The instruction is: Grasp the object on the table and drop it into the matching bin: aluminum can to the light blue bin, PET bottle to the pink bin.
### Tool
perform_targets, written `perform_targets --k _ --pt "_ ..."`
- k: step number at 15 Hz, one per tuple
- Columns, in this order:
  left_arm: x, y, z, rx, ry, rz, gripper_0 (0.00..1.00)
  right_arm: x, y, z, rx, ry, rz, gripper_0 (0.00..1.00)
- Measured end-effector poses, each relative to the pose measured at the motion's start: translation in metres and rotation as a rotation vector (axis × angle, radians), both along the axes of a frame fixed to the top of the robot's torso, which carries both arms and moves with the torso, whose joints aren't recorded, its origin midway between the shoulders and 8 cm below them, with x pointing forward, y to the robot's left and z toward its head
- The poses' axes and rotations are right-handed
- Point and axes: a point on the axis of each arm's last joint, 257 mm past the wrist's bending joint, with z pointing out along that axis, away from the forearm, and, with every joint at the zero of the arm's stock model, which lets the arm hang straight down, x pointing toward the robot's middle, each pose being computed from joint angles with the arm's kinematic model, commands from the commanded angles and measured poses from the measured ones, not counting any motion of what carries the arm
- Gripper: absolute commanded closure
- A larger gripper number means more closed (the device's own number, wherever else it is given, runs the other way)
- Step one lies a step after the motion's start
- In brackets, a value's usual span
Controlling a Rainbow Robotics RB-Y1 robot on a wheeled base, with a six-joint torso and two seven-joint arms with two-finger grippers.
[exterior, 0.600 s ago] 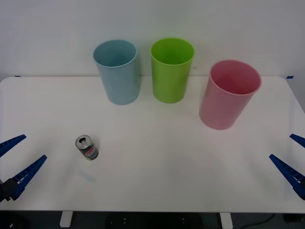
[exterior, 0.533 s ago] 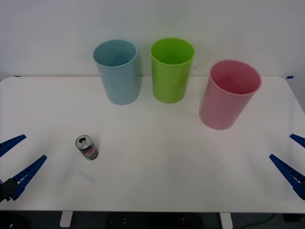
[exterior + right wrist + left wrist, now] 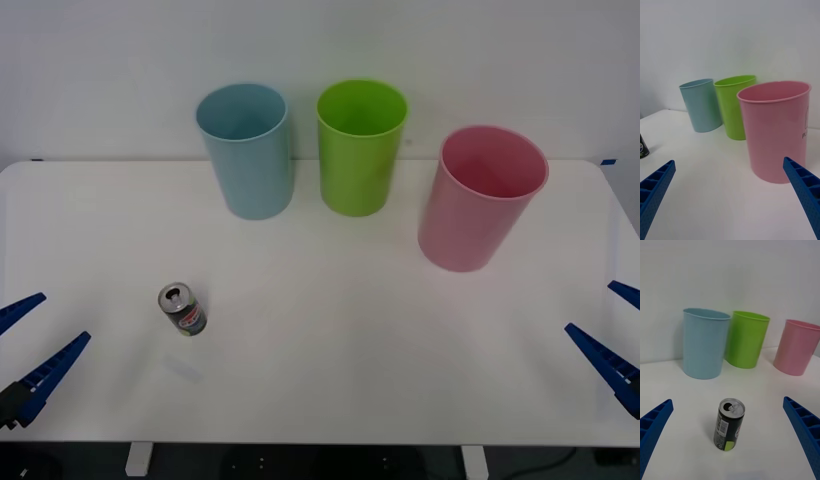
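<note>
We see the aluminum can standing upright on the white table, on its left half toward the near edge, well apart from the three bins at the back. Our left gripper hovers well above the table's near left corner, its blue ribbed fingers spread wide and holding nothing; from the left wrist the can stands between and ahead of those open fingers, untouched. Our right gripper rests at the near right edge, equally wide open and empty, facing the pink bin. The light blue bin stands back left, the lime green bin just beside it, and the pink bin nearer and to the right.
</note>
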Motion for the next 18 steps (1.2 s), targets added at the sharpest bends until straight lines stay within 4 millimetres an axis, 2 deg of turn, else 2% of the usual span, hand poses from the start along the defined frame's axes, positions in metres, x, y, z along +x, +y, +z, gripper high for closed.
perform_targets --k 13,18 --pt "-0.003 0.005 -0.074 0.223 0.082 0.045 0.00 0.000 0.000 0.000 0.000 0.000 0.000 0.00" --pt "0.009 -0.002 -0.100 0.148 0.096 0.051 0.00 0.000 0.000 0.000 0.000 0.000 0.000 0.00"
